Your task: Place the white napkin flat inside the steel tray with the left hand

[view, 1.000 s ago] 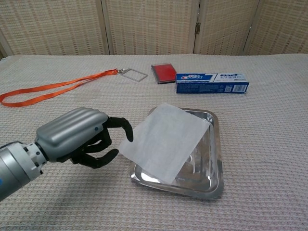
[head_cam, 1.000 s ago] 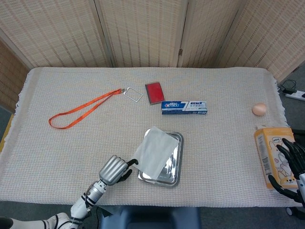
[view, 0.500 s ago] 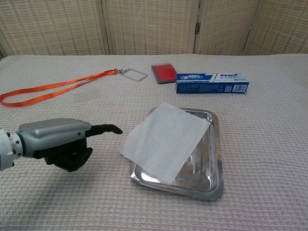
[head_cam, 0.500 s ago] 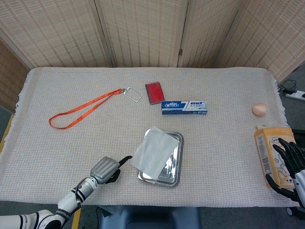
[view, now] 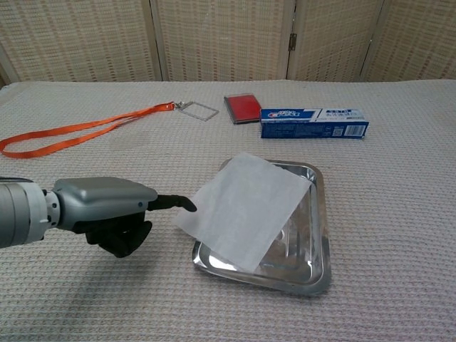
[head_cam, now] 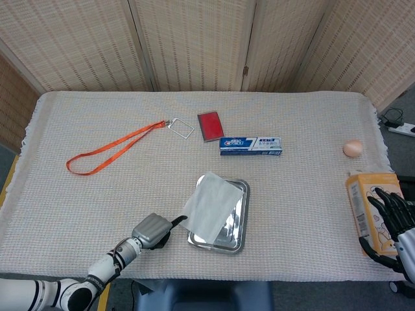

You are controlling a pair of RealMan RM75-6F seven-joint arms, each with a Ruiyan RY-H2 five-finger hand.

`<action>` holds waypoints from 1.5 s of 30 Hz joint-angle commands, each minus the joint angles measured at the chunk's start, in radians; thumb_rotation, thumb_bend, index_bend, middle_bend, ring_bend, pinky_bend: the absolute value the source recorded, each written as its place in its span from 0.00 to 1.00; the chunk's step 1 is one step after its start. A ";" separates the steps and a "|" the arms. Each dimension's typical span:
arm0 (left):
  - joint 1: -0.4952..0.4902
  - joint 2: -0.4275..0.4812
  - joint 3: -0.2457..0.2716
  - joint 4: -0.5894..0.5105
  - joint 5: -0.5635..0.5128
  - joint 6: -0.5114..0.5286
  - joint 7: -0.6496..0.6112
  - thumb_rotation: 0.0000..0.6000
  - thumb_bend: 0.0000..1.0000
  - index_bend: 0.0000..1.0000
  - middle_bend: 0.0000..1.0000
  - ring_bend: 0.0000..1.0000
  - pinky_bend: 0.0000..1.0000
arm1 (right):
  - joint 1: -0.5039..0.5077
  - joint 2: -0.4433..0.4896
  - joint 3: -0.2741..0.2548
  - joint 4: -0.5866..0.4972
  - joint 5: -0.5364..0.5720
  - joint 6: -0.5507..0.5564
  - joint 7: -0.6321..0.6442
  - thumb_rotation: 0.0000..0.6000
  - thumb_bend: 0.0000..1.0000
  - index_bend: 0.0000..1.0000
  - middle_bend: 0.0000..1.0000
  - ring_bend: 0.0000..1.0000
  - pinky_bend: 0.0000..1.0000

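Napkins: I count one white napkin.
Trays: one steel tray.
Lanyards: one orange lanyard.
Cards: one red card.
Toothpaste boxes: one.
Eggs: one.
Cartons: one.
Hands: two, left hand and right hand.

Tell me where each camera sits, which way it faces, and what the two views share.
Head view: high above the near table edge, looking down; shows the left hand and the right hand above the yellow carton.
Chest view: low at the near edge, facing the wicker screens; shows only the left hand.
Shared: white napkin, steel tray, orange lanyard, blue toothpaste box.
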 commanded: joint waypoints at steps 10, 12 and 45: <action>-0.061 -0.041 0.049 0.011 -0.114 0.009 0.076 1.00 0.93 0.00 1.00 0.97 1.00 | -0.001 0.000 -0.005 0.002 -0.013 0.007 0.000 1.00 0.40 0.00 0.00 0.00 0.00; -0.066 -0.044 0.053 0.012 -0.117 0.008 0.075 1.00 0.93 0.00 1.00 0.97 1.00 | 0.000 0.000 -0.006 0.002 -0.014 0.006 -0.002 1.00 0.40 0.00 0.00 0.00 0.00; -0.103 -0.087 0.089 -0.038 -0.099 0.094 0.117 1.00 0.93 0.00 1.00 0.98 1.00 | -0.002 0.003 -0.012 0.005 -0.028 0.022 0.010 1.00 0.40 0.00 0.00 0.00 0.00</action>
